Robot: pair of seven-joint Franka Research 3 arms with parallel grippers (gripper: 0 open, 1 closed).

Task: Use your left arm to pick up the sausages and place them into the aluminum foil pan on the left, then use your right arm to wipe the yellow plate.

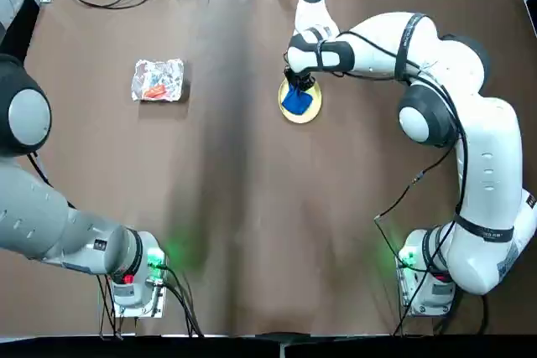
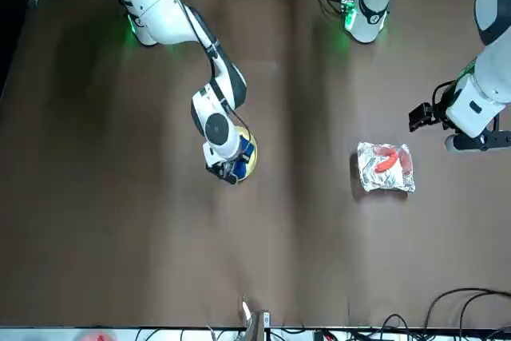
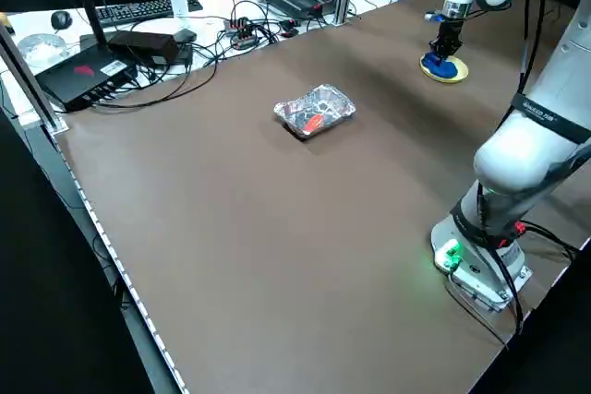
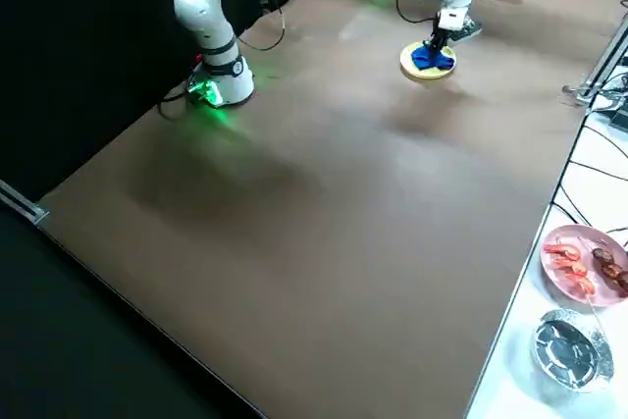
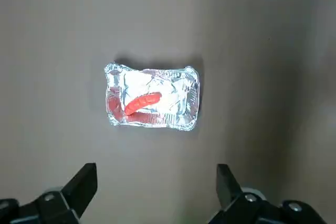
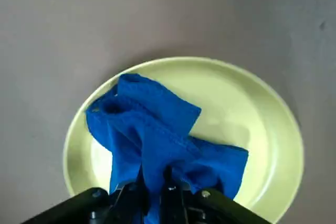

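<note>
One sausage [image 5: 143,103] in foil pan [image 5: 185,95] | left end effector [image 5: 157,195] apart

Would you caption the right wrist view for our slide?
The right gripper pinches a blue cloth over the yellow plate.

In the top view, the left gripper shows partly at the top edge, left of centre, while much of the left arm is cut off beyond the left edge. The blue cloth [image 6: 157,129] hides part of the yellow plate [image 6: 262,145], and the bunched folds cover the tips of the right gripper [image 6: 155,187]. The plate's near rim runs behind that gripper. In the left side view, the left gripper shows partly at the top edge, right of centre.
</note>
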